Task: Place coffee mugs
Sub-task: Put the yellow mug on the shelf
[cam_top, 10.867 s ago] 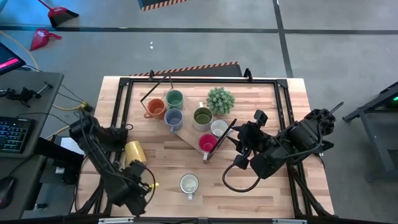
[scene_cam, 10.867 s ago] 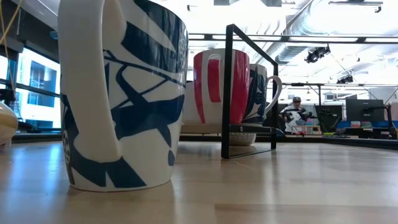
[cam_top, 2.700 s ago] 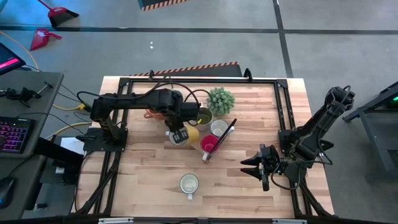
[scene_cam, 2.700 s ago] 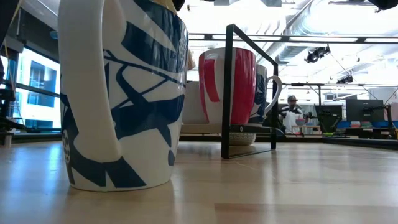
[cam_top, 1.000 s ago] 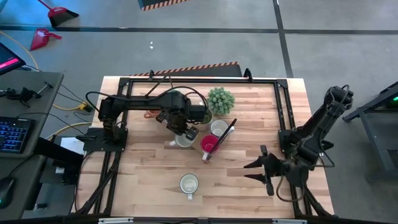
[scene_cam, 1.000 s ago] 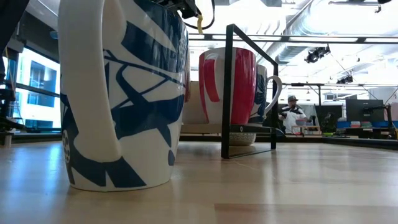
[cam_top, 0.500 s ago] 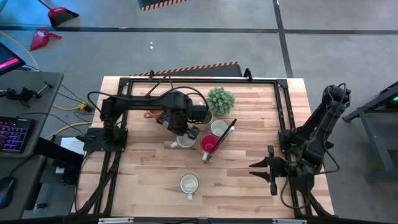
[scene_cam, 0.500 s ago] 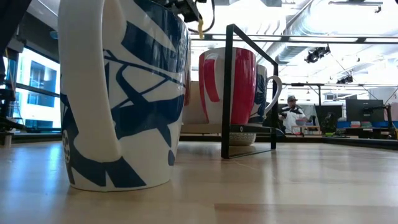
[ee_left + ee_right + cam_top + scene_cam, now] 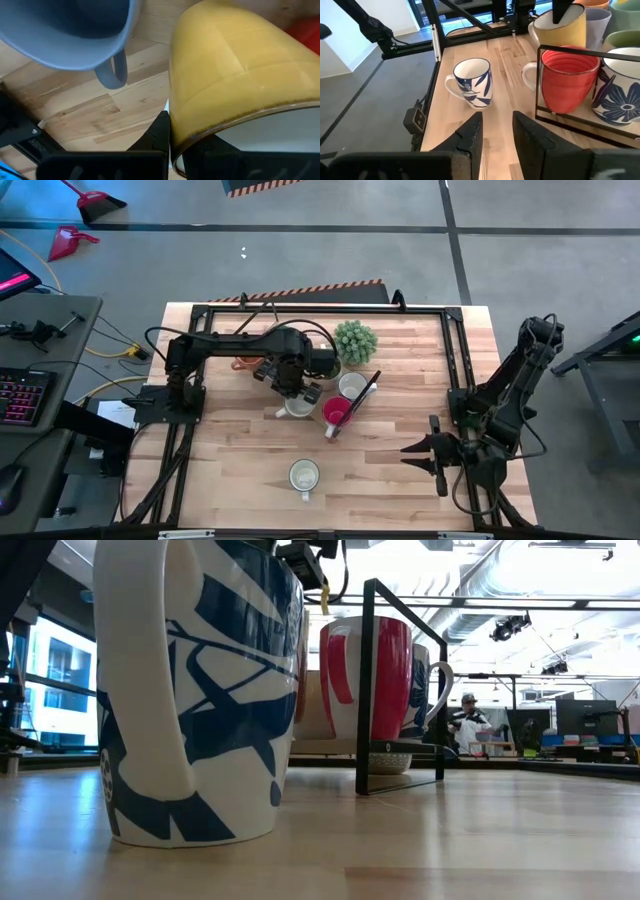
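Mid-table, left end effector (image 9: 297,396) clamping yellow mug (image 9: 297,406) rim, right end effector (image 9: 428,457) parted, empty, near table edge (image 9: 487,360)

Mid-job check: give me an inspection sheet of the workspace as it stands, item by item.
Surface: wooden table, mostly bare at the front.
Job's things: yellow mug held beside the red mug; blue-grey mug next to it; blue-patterned white mug alone at the front; more mugs grouped at the back.
Clutter: spiky green plant by the group; black wire frame in front of the red mug.
Grippers: left gripper shut on the yellow mug's rim; right gripper empty near the table's right edge, fingers apart.
Cables: black cable looped along the left arm.
Surroundings: desk with keyboard left of the table; a person far behind.
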`<action>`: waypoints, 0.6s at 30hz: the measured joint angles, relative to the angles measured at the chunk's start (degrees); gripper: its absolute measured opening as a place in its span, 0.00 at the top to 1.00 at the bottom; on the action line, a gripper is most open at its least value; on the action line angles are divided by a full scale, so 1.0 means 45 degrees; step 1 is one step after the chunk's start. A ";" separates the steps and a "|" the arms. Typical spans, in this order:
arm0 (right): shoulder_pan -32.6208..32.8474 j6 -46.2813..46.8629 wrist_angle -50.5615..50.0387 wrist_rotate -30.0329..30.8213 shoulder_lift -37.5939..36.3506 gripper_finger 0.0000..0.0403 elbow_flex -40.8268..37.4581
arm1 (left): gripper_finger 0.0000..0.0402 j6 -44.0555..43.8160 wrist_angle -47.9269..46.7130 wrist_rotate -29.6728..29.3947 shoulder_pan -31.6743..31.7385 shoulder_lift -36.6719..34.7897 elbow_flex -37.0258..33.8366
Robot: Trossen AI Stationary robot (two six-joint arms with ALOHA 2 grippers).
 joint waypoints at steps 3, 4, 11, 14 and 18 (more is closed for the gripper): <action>0.0000 0.0003 -0.0002 -0.0109 0.0000 0.78 0.0000 | 0.98 -0.0069 0.0029 0.0028 0.0021 0.0054 0.0000; 0.0000 0.0003 0.0003 -0.0113 0.0000 0.78 0.0000 | 0.98 -0.0140 0.0051 0.0115 0.0021 0.0102 0.0000; -0.0005 -0.0060 0.0018 -0.0327 0.0000 0.78 0.0000 | 0.98 -0.0156 0.0263 0.0403 0.0023 0.0350 -0.0024; -0.0005 -0.0002 0.0051 -0.0340 0.0000 0.78 0.0000 | 0.98 -0.0155 0.0369 0.0406 0.0084 0.0330 -0.0005; -0.0005 -0.0002 0.0157 -0.0383 0.0000 0.78 0.0000 | 0.98 -0.0060 0.0376 0.0350 0.0241 0.0335 -0.0005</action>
